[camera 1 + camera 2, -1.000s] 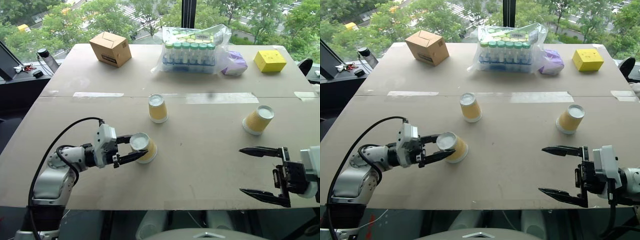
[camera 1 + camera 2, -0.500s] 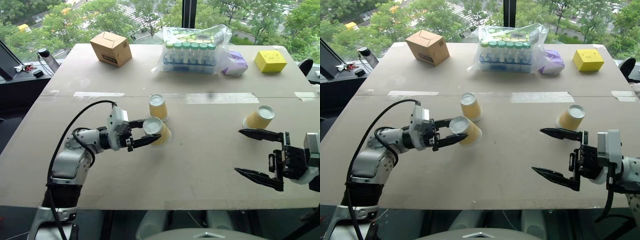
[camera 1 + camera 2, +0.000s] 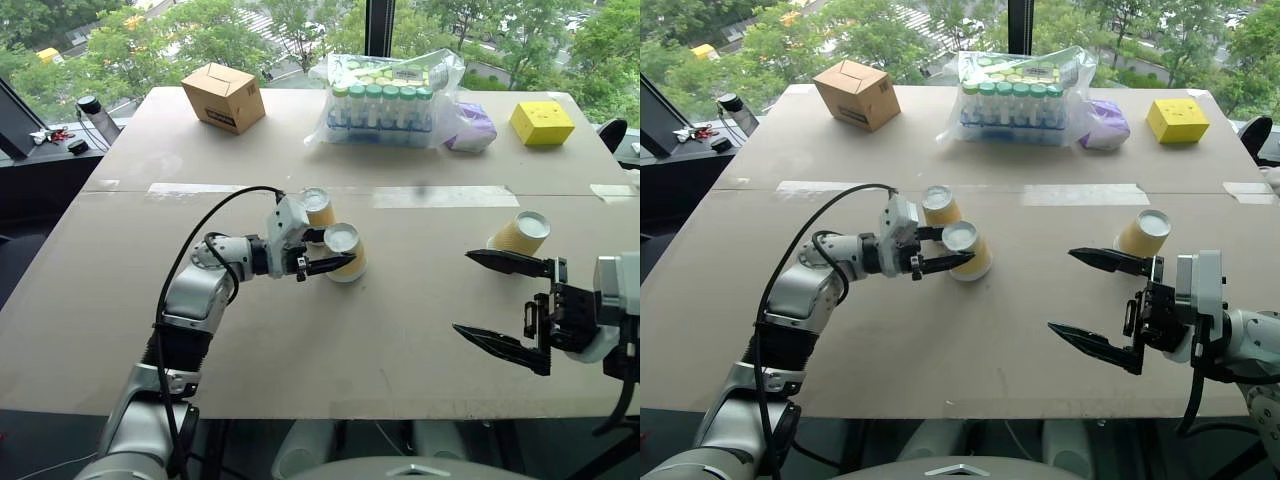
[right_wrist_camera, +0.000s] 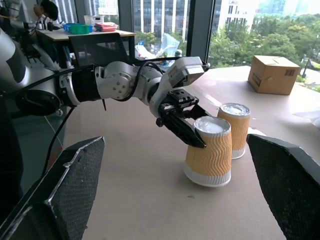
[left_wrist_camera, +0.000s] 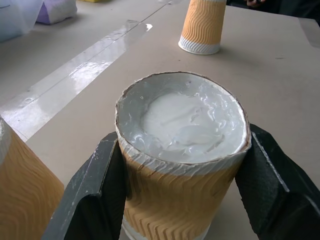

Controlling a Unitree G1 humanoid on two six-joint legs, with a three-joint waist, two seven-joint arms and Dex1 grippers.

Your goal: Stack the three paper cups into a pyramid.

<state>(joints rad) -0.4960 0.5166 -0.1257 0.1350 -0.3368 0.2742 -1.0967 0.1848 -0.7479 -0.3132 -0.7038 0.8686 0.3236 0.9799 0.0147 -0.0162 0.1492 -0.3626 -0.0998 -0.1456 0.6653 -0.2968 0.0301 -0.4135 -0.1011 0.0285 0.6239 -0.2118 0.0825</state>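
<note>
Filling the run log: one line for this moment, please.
left gripper: shut on yellow-orange ribbed paper cup, upside down | beside second cup | right gripper: open, empty | third cup: apart | pyramid: not begun

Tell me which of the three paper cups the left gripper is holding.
The middle cup, clamped upside down between the left gripper's fingers, right beside the cup by the tape seam. The third cup stands alone near the open right gripper.

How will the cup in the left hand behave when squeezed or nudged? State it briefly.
The held cup is thin ribbed paper, so it probably weighs little and dents if the left hand squeezes harder. Inverted on its wide rim, it should stand steadily. Its empty lightness suggests a nudge slides it.
</note>
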